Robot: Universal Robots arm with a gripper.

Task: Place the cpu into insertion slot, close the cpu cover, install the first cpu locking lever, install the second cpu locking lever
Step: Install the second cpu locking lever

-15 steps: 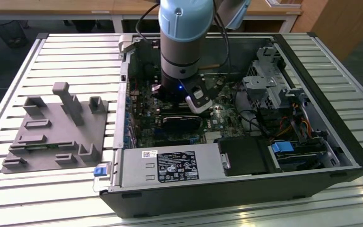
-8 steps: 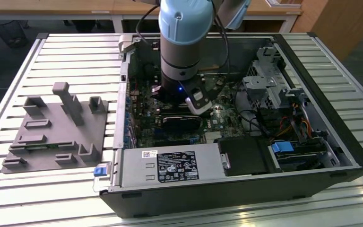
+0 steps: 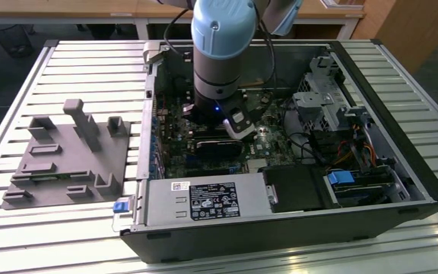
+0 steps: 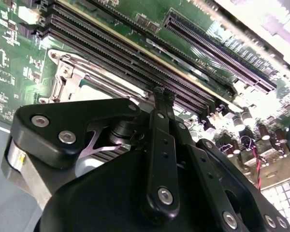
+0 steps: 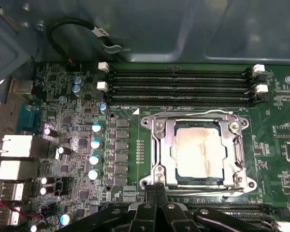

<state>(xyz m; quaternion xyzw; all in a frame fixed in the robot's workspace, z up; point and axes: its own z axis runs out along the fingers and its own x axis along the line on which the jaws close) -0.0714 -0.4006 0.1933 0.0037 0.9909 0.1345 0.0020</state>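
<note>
In the first wrist view the cpu (image 5: pixel 198 152), a dull silver square, lies in the insertion slot (image 5: pixel 239 180) on the green board. The cpu cover (image 5: pixel 166 145), a silvery frame, is down flat around it. Thin wire locking levers run along two opposite sides of the socket, one by the memory slots (image 5: pixel 193 114) and one on the gripper's side (image 5: pixel 217 194). My gripper (image 5: pixel 157 189) is shut, its two black fingers pressed together with nothing seen between them, tips at a socket corner beside the nearer lever's end. In the second wrist view the gripper (image 4: pixel 163 94) meets just beside the socket frame (image 4: pixel 70 77).
My arm (image 3: pixel 217 51) reaches down into the open computer case (image 3: pixel 280 228). Long black memory slots (image 5: pixel 179 82) border the socket. A black heatsink block (image 3: pixel 219 149) and power supply (image 3: pixel 203 200) lie close by. A grey fixture plate (image 3: pixel 67 154) sits at the exterior view's left.
</note>
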